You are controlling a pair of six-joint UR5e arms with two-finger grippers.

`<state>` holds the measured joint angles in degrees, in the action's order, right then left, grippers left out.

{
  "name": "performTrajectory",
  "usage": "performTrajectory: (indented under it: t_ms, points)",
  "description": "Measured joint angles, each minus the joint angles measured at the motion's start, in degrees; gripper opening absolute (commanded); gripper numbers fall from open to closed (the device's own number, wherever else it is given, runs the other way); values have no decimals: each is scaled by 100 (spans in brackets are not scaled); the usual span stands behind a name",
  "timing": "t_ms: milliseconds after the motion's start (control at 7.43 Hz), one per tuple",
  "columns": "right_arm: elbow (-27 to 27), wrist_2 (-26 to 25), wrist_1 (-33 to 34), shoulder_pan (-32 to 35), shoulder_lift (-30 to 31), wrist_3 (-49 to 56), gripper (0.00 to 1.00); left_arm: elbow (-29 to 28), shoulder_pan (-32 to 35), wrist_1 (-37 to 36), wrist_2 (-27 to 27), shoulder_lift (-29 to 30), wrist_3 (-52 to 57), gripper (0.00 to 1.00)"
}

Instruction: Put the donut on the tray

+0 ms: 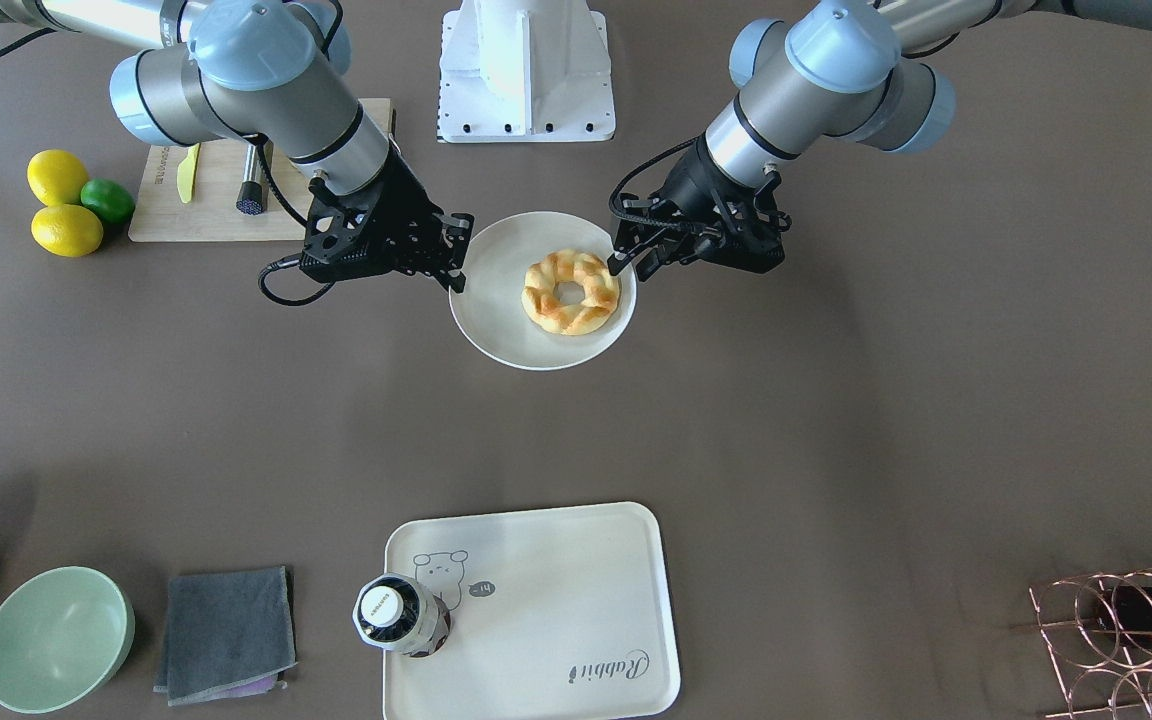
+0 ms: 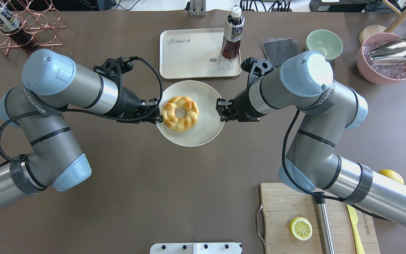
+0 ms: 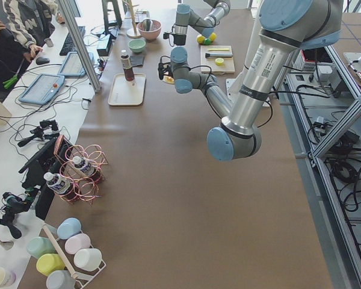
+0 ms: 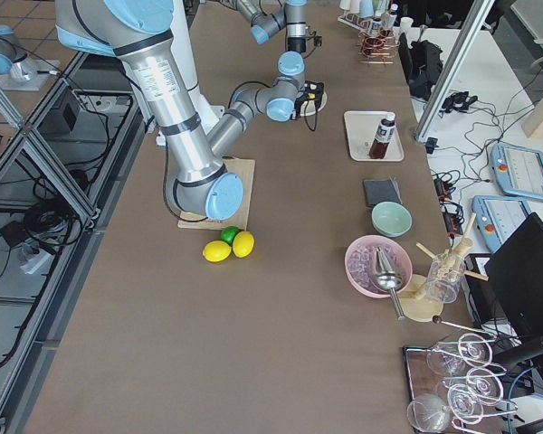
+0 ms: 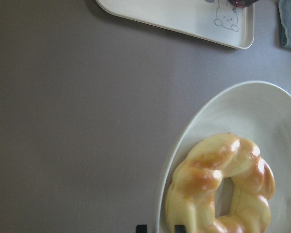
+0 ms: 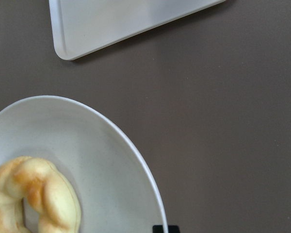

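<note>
The golden braided donut (image 2: 180, 113) lies on a round off-white plate (image 2: 196, 135) at mid-table. It also shows in the front view (image 1: 570, 291) and both wrist views (image 5: 218, 189) (image 6: 34, 199). My left gripper (image 2: 157, 114) is at the plate's left rim, with its narrow tips (image 5: 180, 227) straddling the edge. My right gripper (image 2: 220, 111) is closed on the opposite rim (image 6: 136, 160). The cream tray (image 2: 189, 60) with the bear drawing lies just beyond the plate. A dark drink bottle (image 2: 232, 33) stands on the tray's right corner.
A grey cloth (image 2: 278, 49), a green bowl (image 2: 324, 44) and a pink bowl (image 2: 388, 60) sit right of the tray. A copper wire rack (image 2: 19, 31) is far left. A wooden cutting board (image 2: 294, 208) with a lemon half-slice (image 2: 301, 228) is near right.
</note>
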<state>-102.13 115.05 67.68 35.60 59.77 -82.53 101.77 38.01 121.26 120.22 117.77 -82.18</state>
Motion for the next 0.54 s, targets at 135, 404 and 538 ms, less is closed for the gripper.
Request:
performTrajectory:
  t_ms: [135, 404, 538]
  points:
    - [-3, -1, 2, -7, 3, 0, 0, 3, 0, -5, 3, -2, -8, 0]
    - [-9, 0, 0, -11, 0, 0, 99, 9, -4, -11, 8, 9, -109, 0]
    - [-21, 1, -2, -25, -3, 0, 100, 15, -2, -22, 19, 13, -186, 0]
